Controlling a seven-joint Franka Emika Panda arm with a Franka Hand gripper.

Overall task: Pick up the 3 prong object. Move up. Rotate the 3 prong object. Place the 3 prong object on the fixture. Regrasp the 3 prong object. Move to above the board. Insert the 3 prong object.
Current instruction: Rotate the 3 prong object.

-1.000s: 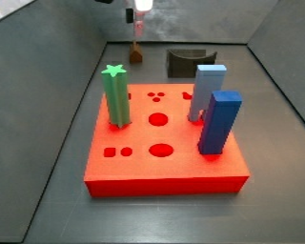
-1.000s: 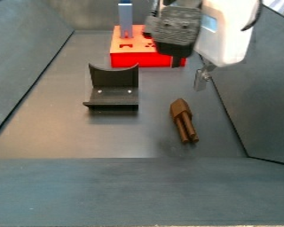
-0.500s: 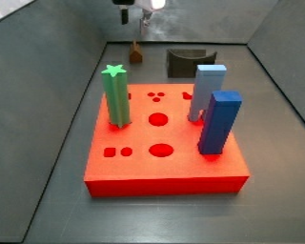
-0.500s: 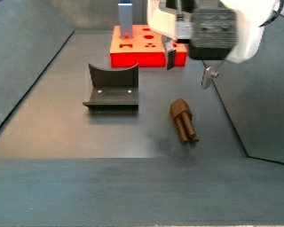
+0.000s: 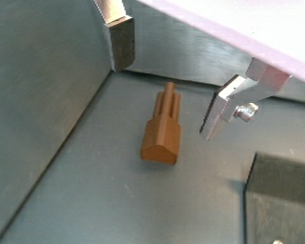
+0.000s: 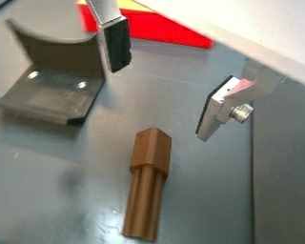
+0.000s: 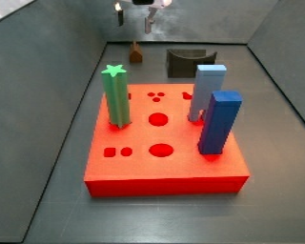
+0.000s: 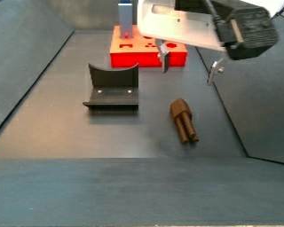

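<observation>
The 3 prong object [image 5: 163,131] is a slim brown piece lying flat on the dark floor, also seen in a wrist view [image 6: 145,181] and in both side views [image 8: 184,121] [image 7: 136,54]. My gripper [image 8: 187,75] hangs above it, open and empty, fingers [image 5: 121,43] spread to either side and clear of it. It also shows in the wrist views [image 5: 166,95] [image 6: 162,99] and at the top of a side view [image 7: 134,10]. The fixture [image 8: 111,87] stands beside the piece. The red board [image 7: 162,143] lies beyond it.
On the board stand a green star-topped post [image 7: 115,93] and two blue blocks [image 7: 209,91] [image 7: 219,122]. Grey walls slope up round the floor [image 8: 61,133]. The fixture [image 6: 47,71] and a corner of the board [image 6: 155,24] show in a wrist view.
My gripper has turned about its wrist above the brown piece. The piece, fixture and board have not moved.
</observation>
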